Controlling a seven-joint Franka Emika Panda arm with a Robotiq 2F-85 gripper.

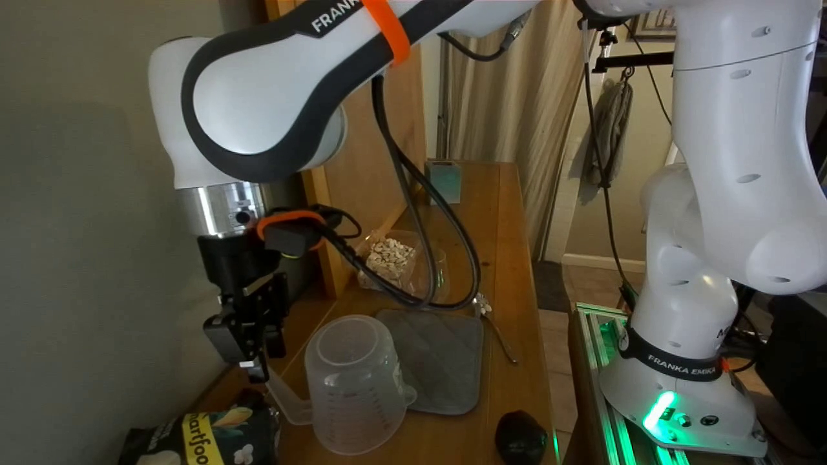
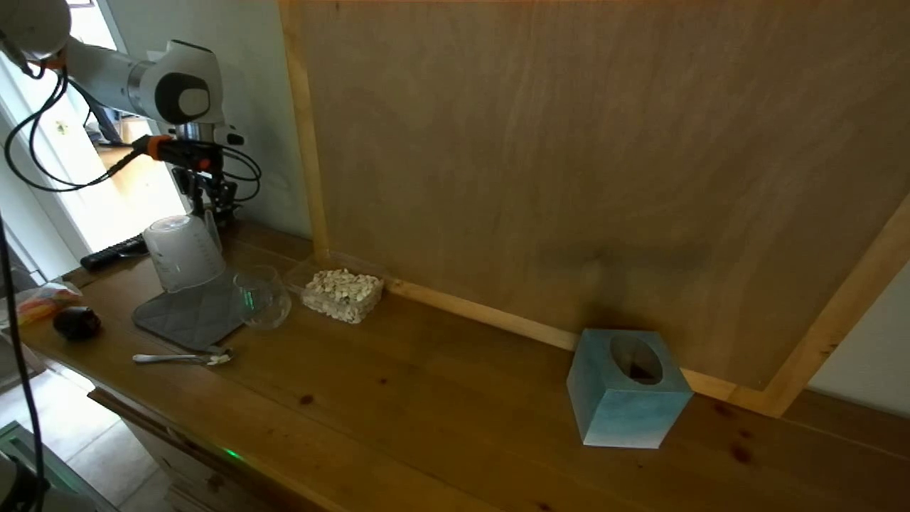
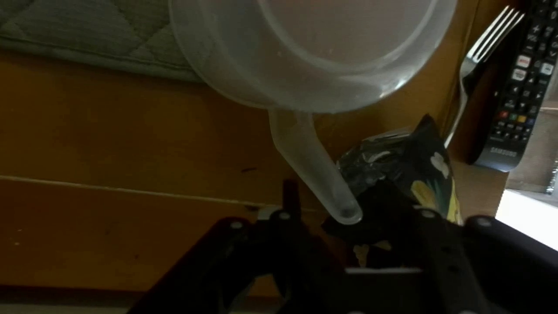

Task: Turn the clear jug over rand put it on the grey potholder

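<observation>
The clear jug stands upside down, base up and wide rim down, by the near edge of the grey potholder. In an exterior view the jug overlaps the potholder; I cannot tell whether its rim rests on it. The wrist view shows the jug's base, its handle sticking out, and a corner of the potholder. My gripper points down beside the jug at the handle's free end. In the wrist view the gripper is open, with the handle's tip between the fingers.
A popcorn bag lies below the gripper. A fork and a remote lie beyond it. A drinking glass, oat container, spoon, dark round object and blue tissue box are on the table.
</observation>
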